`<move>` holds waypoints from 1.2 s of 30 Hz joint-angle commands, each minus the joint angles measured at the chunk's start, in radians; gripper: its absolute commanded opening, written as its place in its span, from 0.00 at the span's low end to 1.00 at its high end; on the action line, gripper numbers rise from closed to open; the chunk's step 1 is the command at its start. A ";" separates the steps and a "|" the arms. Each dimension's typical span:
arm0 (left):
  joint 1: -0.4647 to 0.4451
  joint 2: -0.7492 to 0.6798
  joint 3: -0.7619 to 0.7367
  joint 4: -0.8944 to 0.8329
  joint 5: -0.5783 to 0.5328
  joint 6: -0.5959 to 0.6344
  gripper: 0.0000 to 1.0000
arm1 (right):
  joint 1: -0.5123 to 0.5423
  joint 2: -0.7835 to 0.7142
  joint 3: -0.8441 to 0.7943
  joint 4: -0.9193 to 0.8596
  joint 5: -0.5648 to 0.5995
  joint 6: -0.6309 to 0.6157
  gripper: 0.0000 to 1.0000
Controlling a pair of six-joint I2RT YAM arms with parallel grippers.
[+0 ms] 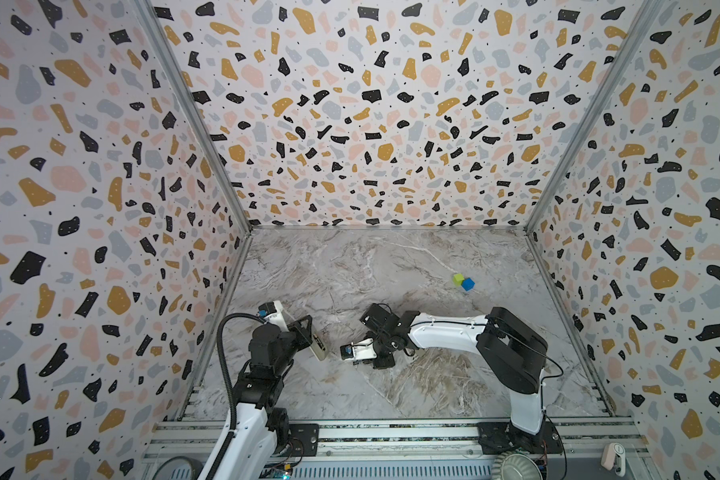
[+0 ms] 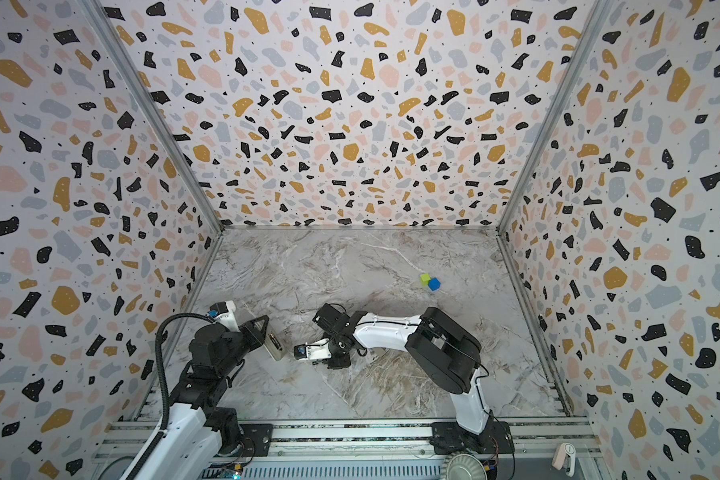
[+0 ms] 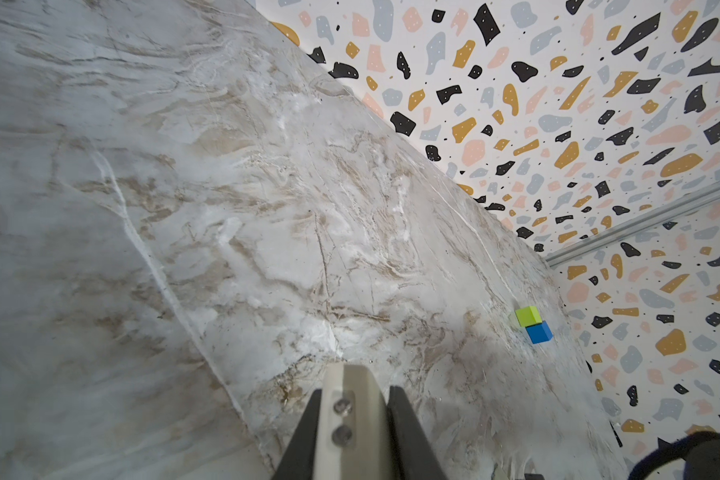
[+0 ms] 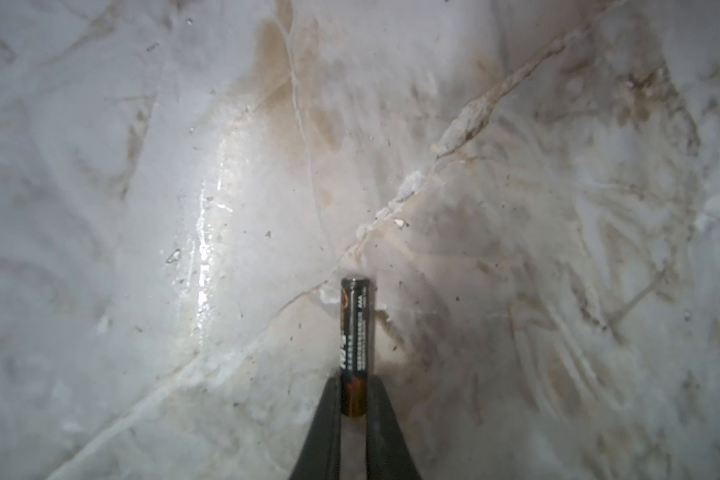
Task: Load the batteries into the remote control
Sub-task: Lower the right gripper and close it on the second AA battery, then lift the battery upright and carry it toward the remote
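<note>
Toward 7 o'clock of the marble table, I had one battery and the remote control in my grip.
My right claw was clamped on the battery's copper end, its long axis in line with my fingers and its dark end pointing away; the white print along it was too blurred to read. My left claw was closed on the remote control, which ran 11 to 5 o'clock.
</note>
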 commanded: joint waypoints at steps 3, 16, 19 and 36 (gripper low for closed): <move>0.007 0.003 -0.022 0.137 0.140 0.012 0.00 | 0.030 -0.096 -0.104 -0.025 0.135 0.330 0.05; -0.046 -0.008 -0.071 0.337 0.327 -0.076 0.00 | 0.145 -0.386 -0.432 0.109 0.259 0.962 0.00; -0.094 -0.028 -0.070 0.318 0.299 -0.072 0.00 | 0.152 -0.421 -0.490 0.150 0.276 1.000 0.01; -0.177 -0.066 -0.124 0.366 0.248 -0.134 0.00 | 0.156 -0.423 -0.533 0.176 0.293 1.011 0.33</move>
